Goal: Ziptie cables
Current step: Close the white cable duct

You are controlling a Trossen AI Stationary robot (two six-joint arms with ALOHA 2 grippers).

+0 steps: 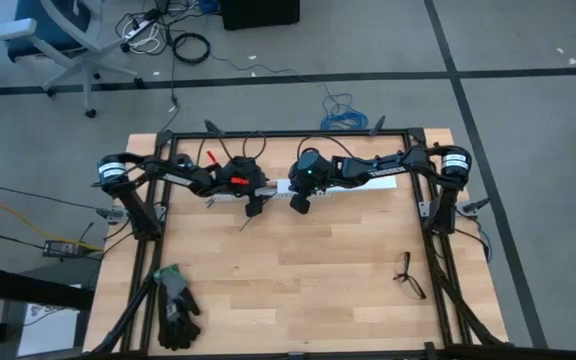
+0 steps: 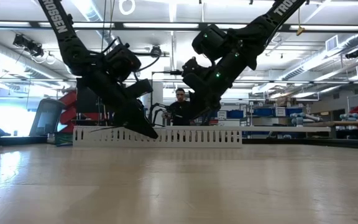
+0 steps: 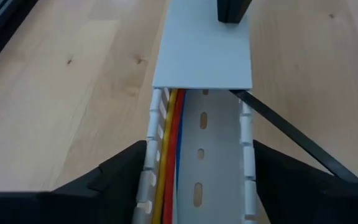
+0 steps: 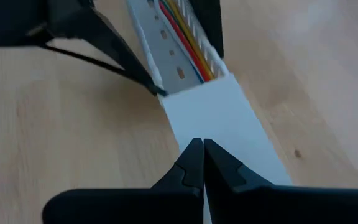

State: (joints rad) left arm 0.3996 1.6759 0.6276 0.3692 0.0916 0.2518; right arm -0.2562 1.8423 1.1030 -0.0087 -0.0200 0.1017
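Your left arm reached in from its own side toward the middle of the far half of the table, wrist bent down, and its gripper [image 1: 253, 207] hung low with the fingers [image 3: 120, 180] spread wide apart. Your right arm mirrored it from the other side, its gripper [image 1: 299, 203] angled down just beside the left one, fingers [image 4: 194, 163] pressed together at the tips, holding nothing.

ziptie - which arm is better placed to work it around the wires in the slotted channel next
Left, probably. The left gripper straddles the white slotted channel with jaws open, and the ziptie lies against one finger beside the wires. The right gripper is shut, over the channel's flat cover.
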